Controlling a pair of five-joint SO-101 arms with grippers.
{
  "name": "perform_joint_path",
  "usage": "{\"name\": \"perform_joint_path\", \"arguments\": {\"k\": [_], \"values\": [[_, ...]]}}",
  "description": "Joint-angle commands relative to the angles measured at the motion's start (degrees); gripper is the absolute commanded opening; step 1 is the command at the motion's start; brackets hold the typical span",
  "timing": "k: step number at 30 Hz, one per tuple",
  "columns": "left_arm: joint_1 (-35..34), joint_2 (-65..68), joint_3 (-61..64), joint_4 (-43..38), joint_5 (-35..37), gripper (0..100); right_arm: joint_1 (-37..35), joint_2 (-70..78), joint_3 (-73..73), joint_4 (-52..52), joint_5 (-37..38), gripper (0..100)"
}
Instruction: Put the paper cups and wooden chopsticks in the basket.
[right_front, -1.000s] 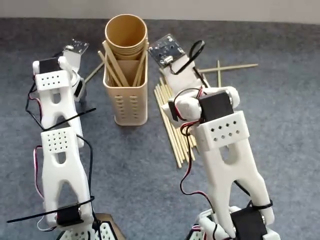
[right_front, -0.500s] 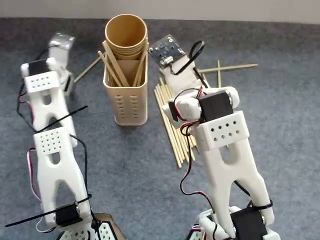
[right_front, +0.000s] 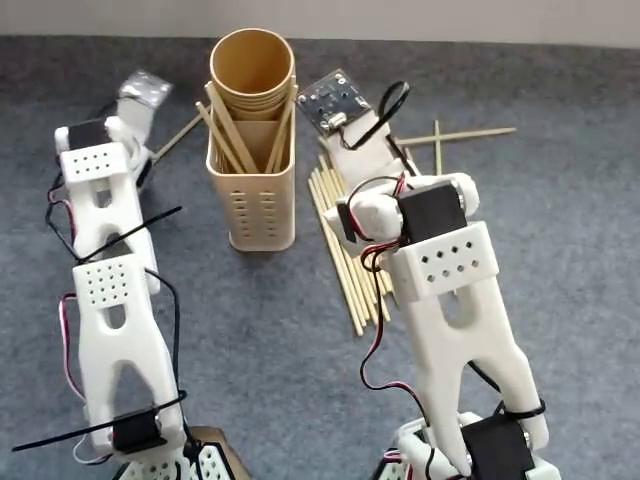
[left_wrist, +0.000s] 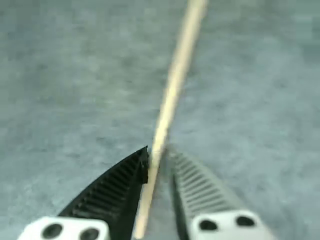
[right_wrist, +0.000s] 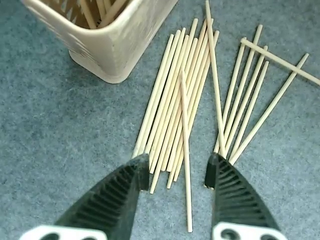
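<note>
My left gripper, jaws closing on a chopstick, has swung out and partly back toward the basket, so I judge insertion pending. The right gripper gapes above the loose chopsticks. The paper cups are already inside.

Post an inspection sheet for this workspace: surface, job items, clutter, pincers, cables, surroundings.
Surface: grey carpet-like mat.
Job's things: basket upright, holding stacked paper cups and several chopsticks; loose chopsticks lie on the mat beside it, a few scattered farther out.
Clutter: nothing seen.
Pincers: left pincer closing on a single chopstick; right pincer open, over the loose chopsticks.
Cables: black and red wires run along both arms, none touching the job's things.
Surroundings: pale wall strip at the far edge.
</note>
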Motion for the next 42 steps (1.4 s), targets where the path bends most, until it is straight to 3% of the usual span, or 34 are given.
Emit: {"name": "perform_joint_path", "arguments": {"k": [1,7,11,15,20,23,27,31,37,42], "values": [[0.3,0.7,2.1,10.5,-3.1,3,0.7,-2.3,-0.3,-0.3,0.6,19.7],[-3.3,-8.1,7.4,12.9,3.4,0,0.8,-2.3,-0.6,3.8,2.2,19.7],[-5.0,-21.2,17.1,12.8,7.4,0,0.8,-2.3,-0.7,6.1,4.1,19.7],[-4.9,-37.7,17.9,12.7,12.5,0,0.8,-2.3,-0.7,6.2,3.9,19.7],[-1.4,-60.1,12.8,12.7,24.4,0,2.2,-5.3,-0.2,3.4,-0.2,19.7],[6.1,-68.7,13.4,12.7,28.8,0,3.6,-11.5,3.6,-1.2,-2.7,19.4],[18.9,-71.1,13.5,10.2,32.4,0,3.6,-23.3,16.4,-7.7,-4.5,19.4],[27.1,-70.5,13.9,4.5,34.0,0,5.7,-37.7,36.0,-17.6,-5.0,19.4],[30.5,-64.5,13.8,-0.4,33.9,0,8.4,-55.1,62.5,-29.2,-5.0,19.4],[32.2,-60.7,13.4,-0.2,33.9,0,8.2,-62.5,68.7,-29.5,-4.7,19.4]]}}
